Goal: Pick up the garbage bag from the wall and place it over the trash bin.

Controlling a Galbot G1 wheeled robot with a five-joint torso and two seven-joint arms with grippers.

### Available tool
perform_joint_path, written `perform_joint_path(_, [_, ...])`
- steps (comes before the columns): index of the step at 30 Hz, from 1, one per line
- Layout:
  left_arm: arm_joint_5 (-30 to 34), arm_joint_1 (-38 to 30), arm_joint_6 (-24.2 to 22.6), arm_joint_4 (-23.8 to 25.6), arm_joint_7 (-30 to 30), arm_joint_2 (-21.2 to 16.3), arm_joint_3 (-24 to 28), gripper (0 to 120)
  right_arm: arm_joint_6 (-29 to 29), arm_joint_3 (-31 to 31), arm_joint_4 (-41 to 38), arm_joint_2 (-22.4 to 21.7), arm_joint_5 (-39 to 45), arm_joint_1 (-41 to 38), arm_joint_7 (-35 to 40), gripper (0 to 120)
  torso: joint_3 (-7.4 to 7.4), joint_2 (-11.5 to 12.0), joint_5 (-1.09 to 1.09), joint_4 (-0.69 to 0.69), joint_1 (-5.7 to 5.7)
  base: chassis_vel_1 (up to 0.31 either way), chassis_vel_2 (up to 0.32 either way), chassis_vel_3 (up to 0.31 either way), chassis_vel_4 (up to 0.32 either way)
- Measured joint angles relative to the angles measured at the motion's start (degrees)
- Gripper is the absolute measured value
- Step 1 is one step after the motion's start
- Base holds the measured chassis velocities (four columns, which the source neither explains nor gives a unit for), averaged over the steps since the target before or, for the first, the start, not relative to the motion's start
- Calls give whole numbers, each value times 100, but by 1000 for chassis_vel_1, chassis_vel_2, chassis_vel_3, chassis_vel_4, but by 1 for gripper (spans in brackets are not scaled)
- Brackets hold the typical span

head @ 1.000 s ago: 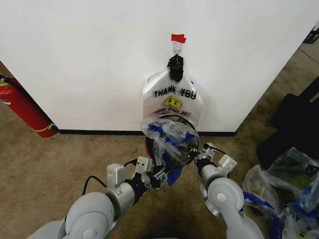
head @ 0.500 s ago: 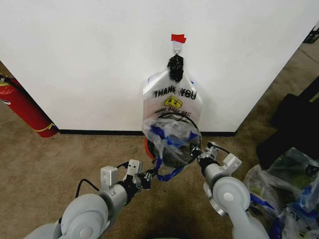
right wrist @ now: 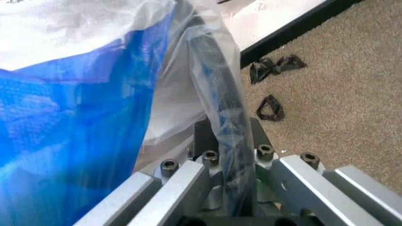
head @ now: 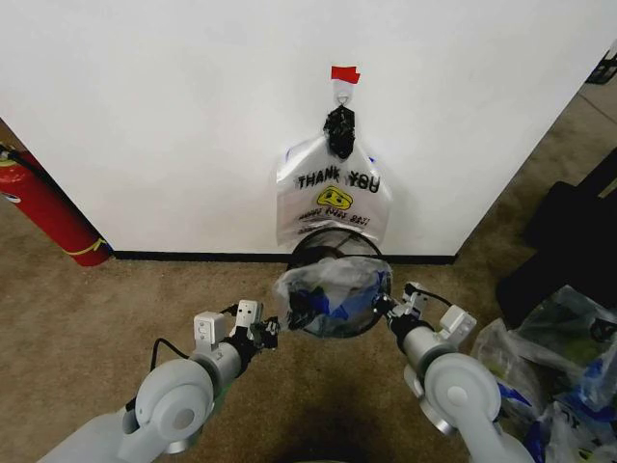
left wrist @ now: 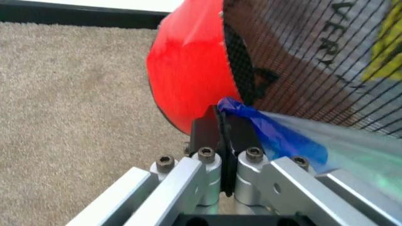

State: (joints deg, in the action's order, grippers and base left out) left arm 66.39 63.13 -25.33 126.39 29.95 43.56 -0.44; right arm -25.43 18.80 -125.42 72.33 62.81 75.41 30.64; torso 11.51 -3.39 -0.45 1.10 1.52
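The garbage bag (head: 333,289), translucent with blue patches, is stretched between my two grippers across the mouth of the trash bin (head: 333,238). The bin's black mesh rim shows behind the bag, close to the wall. My left gripper (head: 273,331) is shut on the bag's blue edge (left wrist: 283,136), just beside the bin's red base (left wrist: 188,80) and mesh wall (left wrist: 301,61). My right gripper (head: 393,309) is shut on the bag-covered rim on the bin's other side.
A similar "THANK YOU" smiley bag (head: 333,193) hangs from a hook under red tape (head: 344,73). A red fire extinguisher (head: 48,212) stands at the left. Bulky clear bags (head: 559,357) lie at the right. Black scraps (right wrist: 273,70) lie on the carpet.
My left gripper has moved to the left and shut on the bag's edge. The bag has spread wider and dropped lower over the bin.
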Motion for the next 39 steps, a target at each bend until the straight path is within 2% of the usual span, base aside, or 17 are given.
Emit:
perform_joint_path(8, [-83,78,4,-40,-95,10,-100,1,-7,11,-8,-132,-75,27,-52,0,0,0,-1,1,0,0,0,0,0])
perform_joint_path(12, [-328,278,-252,259,-173,-154,-301,16,66,39,128,-47,-103,-48,46,0,0,0,-1,1,0,0,0,0,0])
perform_joint_path(13, [-328,278,-252,259,-173,-154,-301,16,66,39,128,-47,-103,-48,46,0,0,0,-1,1,0,0,0,0,0])
perform_joint_path(18, [-632,504,-433,630,-204,-341,-501,38,114,96,316,57,-98,-238,156,0,0,0,0,0,0,0,0,0,0])
perform_joint_path(20, [-733,612,-457,723,-167,-382,-548,41,131,116,373,73,-95,-293,191,0,0,0,0,0,0,0,0,0,0])
perform_joint_path(24, [-948,960,-610,1119,-21,-487,-713,61,140,211,534,94,-10,-405,314,0,0,0,1,-1,0,0,0,0,0])
perform_joint_path(28, [-1263,1068,-632,1279,-34,-555,-769,72,139,250,587,85,26,-431,370,0,0,0,0,1,0,0,0,0,0])
perform_joint_path(32, [-1766,1072,-494,1460,-106,-673,-793,89,138,311,614,55,118,-490,505,0,0,0,0,0,0,0,0,0,0])
perform_joint_path(36, [-2065,975,-300,1586,-338,-741,-712,98,130,328,614,43,157,-503,599,0,0,0,-1,0,0,0,0,0,0])
perform_joint_path(37, [-2374,861,37,1625,-668,-859,-585,100,143,326,614,40,171,-503,653,0,0,0,0,1,0,0,0,0,0])
perform_joint_path(39, [-2586,718,320,1613,-941,-982,-482,100,154,317,607,38,163,-503,692,0,0,0,0,0,0,0,0,0,0])
